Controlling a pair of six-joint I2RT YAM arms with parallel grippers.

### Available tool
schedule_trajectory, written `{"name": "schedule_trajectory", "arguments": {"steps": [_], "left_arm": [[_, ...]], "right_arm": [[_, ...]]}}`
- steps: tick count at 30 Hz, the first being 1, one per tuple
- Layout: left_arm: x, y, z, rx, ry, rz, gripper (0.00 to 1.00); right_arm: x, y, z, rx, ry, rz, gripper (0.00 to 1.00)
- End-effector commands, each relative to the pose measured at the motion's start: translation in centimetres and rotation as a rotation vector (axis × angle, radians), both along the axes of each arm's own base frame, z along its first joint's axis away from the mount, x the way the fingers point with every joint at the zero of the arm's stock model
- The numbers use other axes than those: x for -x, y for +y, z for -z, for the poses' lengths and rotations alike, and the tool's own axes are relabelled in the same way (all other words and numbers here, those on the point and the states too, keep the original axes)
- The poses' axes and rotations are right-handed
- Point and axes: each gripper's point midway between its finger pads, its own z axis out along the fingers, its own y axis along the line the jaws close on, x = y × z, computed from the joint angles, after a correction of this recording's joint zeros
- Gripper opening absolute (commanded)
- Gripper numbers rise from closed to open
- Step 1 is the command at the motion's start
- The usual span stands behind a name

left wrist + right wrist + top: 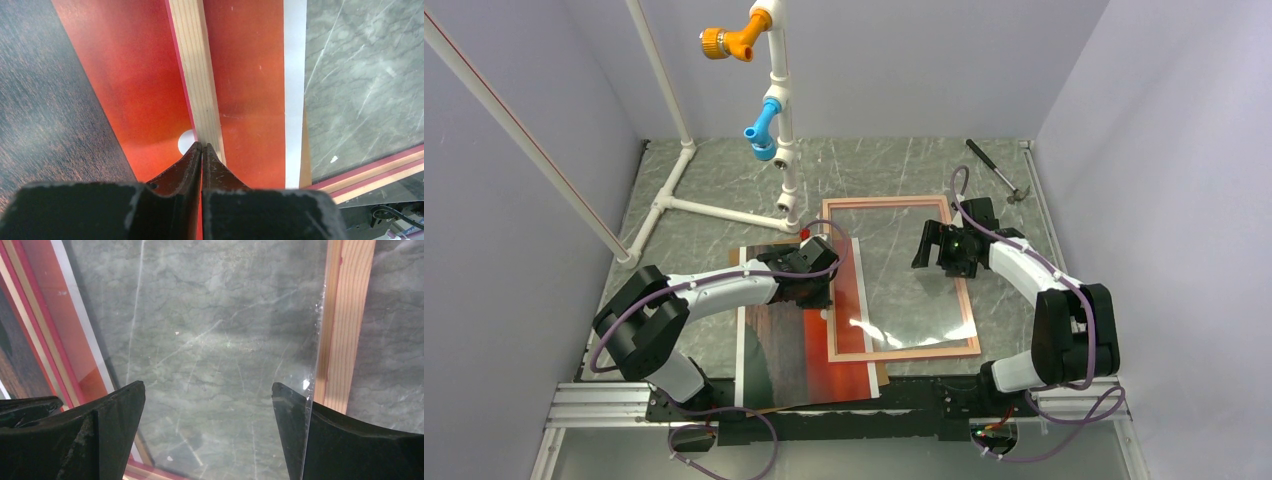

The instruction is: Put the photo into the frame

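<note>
Lying on the marble desk point(724, 180), the frame point(904, 350) overlaps the right side of the face-up photo point(844, 375). The left gripper point(201, 146) has its jaws clenched together at the frame's left rail. The right gripper point(207, 390) has its jaws spread wide above the glass.

Frame point(904, 350) flat, wood back up, rail overlapping face-up photo point(774, 350).

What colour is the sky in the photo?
The photo has orange-red sky; left wrist view.
</note>
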Motion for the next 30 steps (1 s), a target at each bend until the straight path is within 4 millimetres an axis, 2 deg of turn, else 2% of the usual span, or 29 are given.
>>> {"name": "schedule_trajectory", "arguments": {"steps": [1, 14, 20, 30], "left_arm": [[1.3, 1.5, 2.1, -0.095, 0.051, 0.017, 0.08], [1.4, 1.6, 2.2, -0.102, 0.051, 0.014, 0.08], [1.4, 1.6, 2.2, -0.103, 0.052, 0.014, 0.08], [1.5, 1.7, 2.2, -0.111, 0.048, 0.013, 0.08]], "right_arm": [[-1.0, -0.5, -2.0, 0.044, -0.068, 0.008, 1.0], [-0.9, -1.6, -2.8, 0.101, -0.09, 0.043, 1.0], [-0.8, -2.6, -2.7, 0.153, -0.086, 0.069, 1.0], [-0.7, -3.0, -2.6, 0.173, -0.076, 0.082, 1.0]]}}
